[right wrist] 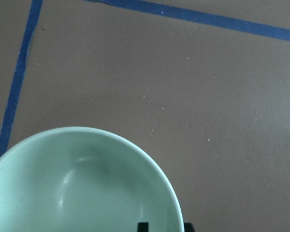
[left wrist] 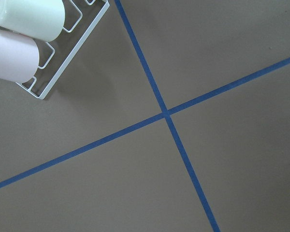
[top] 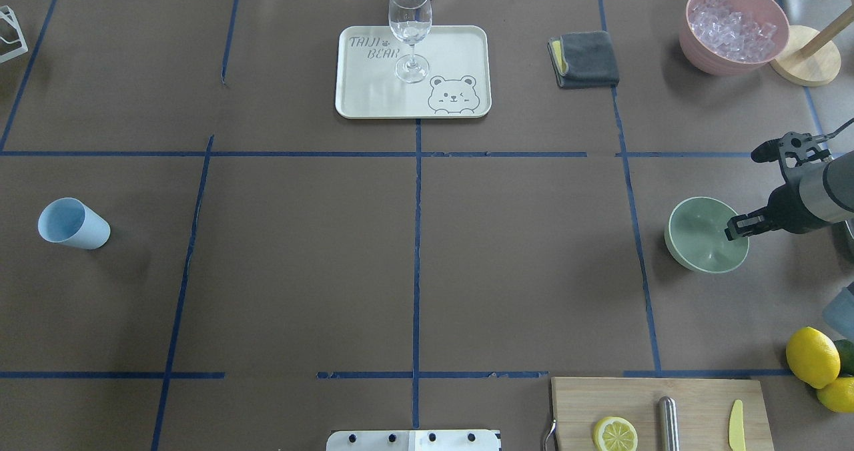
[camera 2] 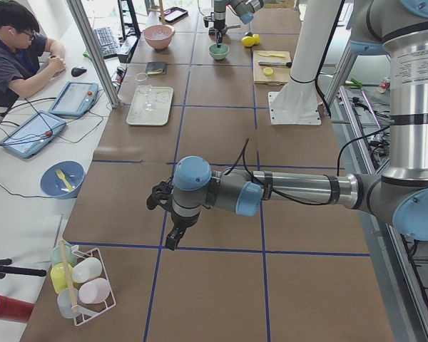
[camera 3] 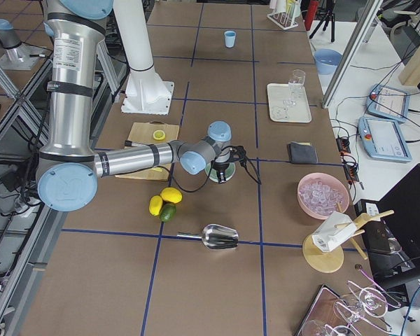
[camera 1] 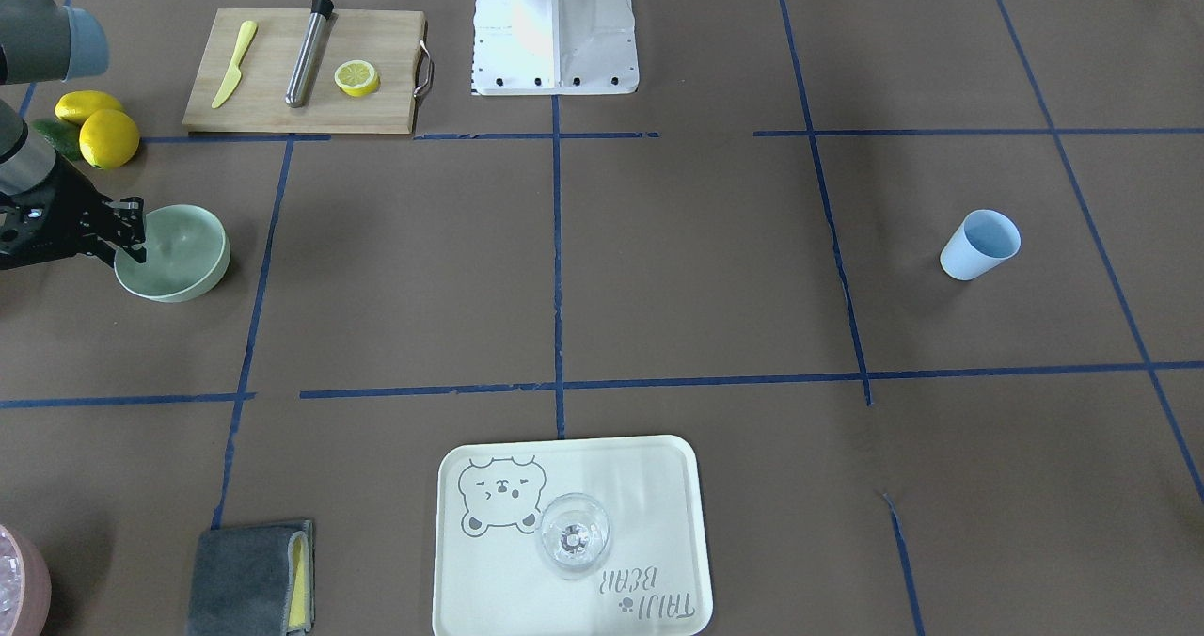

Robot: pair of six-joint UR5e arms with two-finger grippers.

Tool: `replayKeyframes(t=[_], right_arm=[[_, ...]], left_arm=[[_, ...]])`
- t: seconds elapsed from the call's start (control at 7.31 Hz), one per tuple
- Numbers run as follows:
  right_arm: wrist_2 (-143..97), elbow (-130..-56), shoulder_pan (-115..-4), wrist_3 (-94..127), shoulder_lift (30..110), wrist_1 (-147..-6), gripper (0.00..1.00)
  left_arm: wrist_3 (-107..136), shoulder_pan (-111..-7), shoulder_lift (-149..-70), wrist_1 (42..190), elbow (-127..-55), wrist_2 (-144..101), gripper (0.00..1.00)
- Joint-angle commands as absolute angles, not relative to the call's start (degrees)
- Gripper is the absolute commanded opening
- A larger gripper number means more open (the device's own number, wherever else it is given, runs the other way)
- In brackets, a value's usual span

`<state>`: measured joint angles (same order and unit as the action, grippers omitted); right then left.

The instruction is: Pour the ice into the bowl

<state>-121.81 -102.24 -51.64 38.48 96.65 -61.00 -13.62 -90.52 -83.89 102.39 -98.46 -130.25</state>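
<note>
The bowl (top: 700, 237), pale mint green and empty, sits on the brown surface (top: 427, 251) on the robot's right side, inside a square of blue tape lines. The right gripper (top: 734, 227) is at its right-hand rim. In the wrist view its two fingertips (right wrist: 143, 226) sit either side of the rim, one inside and one outside. A gap shows at the inner one, so the gripper looks parted, not yet clamped.

Farther back, at the far right corner, the ice (top: 732, 25) lies heaped in a pink container (top: 700, 61), well apart from the bowl. A metal scoop (camera 3: 220, 238) lies on the surface near it.

At the far left end, the left gripper (camera 2: 172, 241) hangs over bare surface. I cannot tell whether it is parted or clenched.

The step in hand seems to be gripping the bowl by its rim. It would go best with the fingers set deep over the wall and closed squarely, since a shallow pinch may tip the smooth bowl.
</note>
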Motion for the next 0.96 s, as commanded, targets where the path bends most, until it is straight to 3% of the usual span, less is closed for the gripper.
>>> replayKeyframes(t=[0.0,0.41,0.82], right_arm=[[-121.8,-102.9,-51.9,38.4,96.1,-61.0,0.0],[-121.8,-107.5,-52.4,40.5,92.0,-61.0,0.0],[-122.3,-107.1,-48.0,55.5,80.4,-65.2,0.0]], left_arm=[[-13.6,-90.5,-83.8,102.5,-98.5,-130.3,1.0],[-13.6,-90.5,-83.8,102.5,-98.7,-130.3,1.0],[-13.6,-90.5,-83.8,102.6,-98.7,-130.3,1.0]])
